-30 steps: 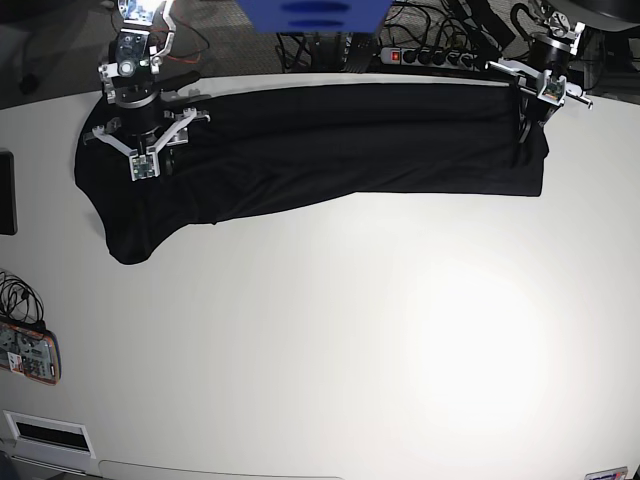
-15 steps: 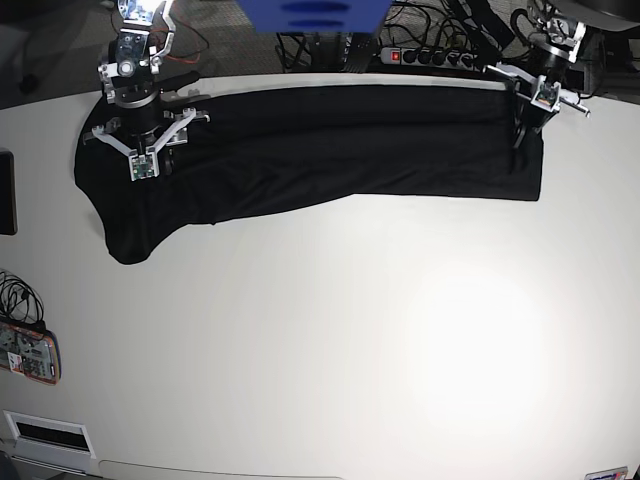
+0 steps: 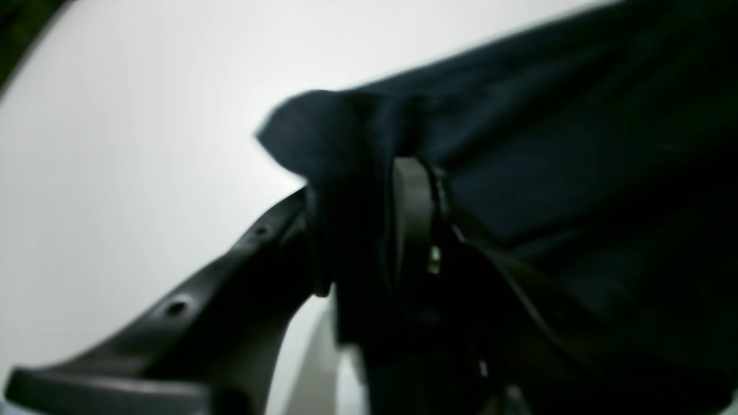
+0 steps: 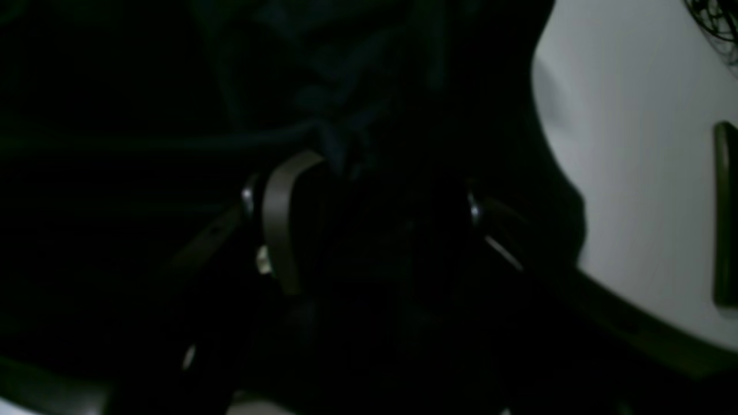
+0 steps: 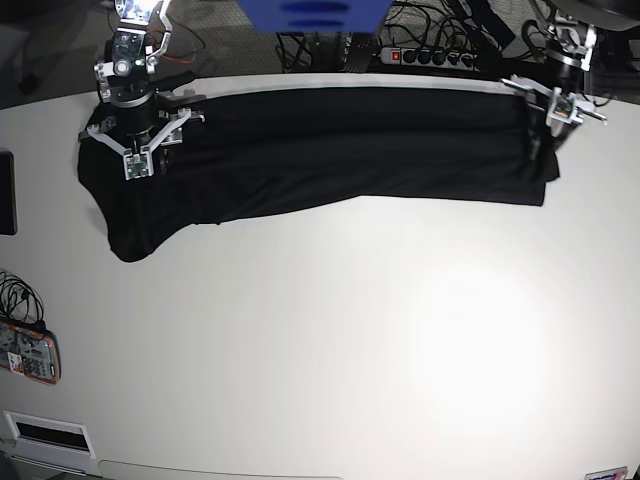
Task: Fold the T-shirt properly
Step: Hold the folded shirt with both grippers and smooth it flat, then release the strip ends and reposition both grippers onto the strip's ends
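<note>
The black T-shirt lies stretched in a long band along the far side of the white table. At the shirt's right end in the base view, my left gripper is part open around it. The left wrist view shows a raised fold of the T-shirt between the left gripper's jaws. My right gripper sits on the shirt's left end. In the dark right wrist view, the right gripper has its jaws apart over the T-shirt, with nothing visibly pinched.
A power strip and cables lie behind the table's far edge, under a blue object. At the left edge are a dark slab, coiled wires and an orange-cased device.
The left gripper has moved right and slightly toward the near side, taking the shirt's right end with it. The right gripper has barely moved.
</note>
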Controlling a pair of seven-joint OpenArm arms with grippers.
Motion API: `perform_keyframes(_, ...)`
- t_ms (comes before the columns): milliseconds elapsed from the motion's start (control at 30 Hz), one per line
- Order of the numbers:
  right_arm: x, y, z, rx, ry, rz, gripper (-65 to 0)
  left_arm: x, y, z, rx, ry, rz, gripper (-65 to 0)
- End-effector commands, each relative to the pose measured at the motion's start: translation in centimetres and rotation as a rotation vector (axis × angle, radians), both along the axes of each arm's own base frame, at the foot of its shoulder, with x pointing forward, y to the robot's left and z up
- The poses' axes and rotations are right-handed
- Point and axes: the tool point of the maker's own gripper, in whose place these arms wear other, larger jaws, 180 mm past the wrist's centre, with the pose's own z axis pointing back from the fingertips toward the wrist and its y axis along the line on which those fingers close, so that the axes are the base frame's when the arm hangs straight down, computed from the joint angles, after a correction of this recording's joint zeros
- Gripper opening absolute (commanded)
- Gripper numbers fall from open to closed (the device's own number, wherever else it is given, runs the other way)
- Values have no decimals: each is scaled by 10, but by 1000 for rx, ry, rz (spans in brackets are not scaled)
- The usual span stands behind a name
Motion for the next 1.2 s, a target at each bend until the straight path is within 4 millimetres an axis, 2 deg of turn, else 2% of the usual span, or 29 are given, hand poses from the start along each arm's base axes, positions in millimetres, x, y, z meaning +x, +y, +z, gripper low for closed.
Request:
perform_keyframes(0, 6, -6, 14, -18, -54, -13, -351, 5, 14, 16, 26, -52, 21, -493)
perform_keyframes(133, 13, -7, 21, -23, -77, -14, -351, 7, 20, 25, 41, -79, 31, -493)
perform_keyframes(400, 22, -7, 26, -22, -103, -13, -351, 6, 18, 23, 39, -67, 25, -486)
perform_keyframes(600, 27, -6, 29, -21, -117, -12, -351, 2, 10, 9, 107, 3, -47, -486)
perform_keyframes(833, 29, -7, 30, -22, -123, -13, -351, -6, 23, 7, 184, 33, -20, -486)
perform_keyframes(933, 29, -7, 30, -23, -123, -14, -351, -9, 23, 3, 204, 54, -33, -479)
perform_keyframes(1033, 30, -6, 31, -21, -125, -12, -351, -15, 28, -10, 232, 137, -22, -398)
perform_keyframes(1167, 30, -6, 30, -21, -125, -10, -351, -28, 32, -34, 302, 288, -40, -199)
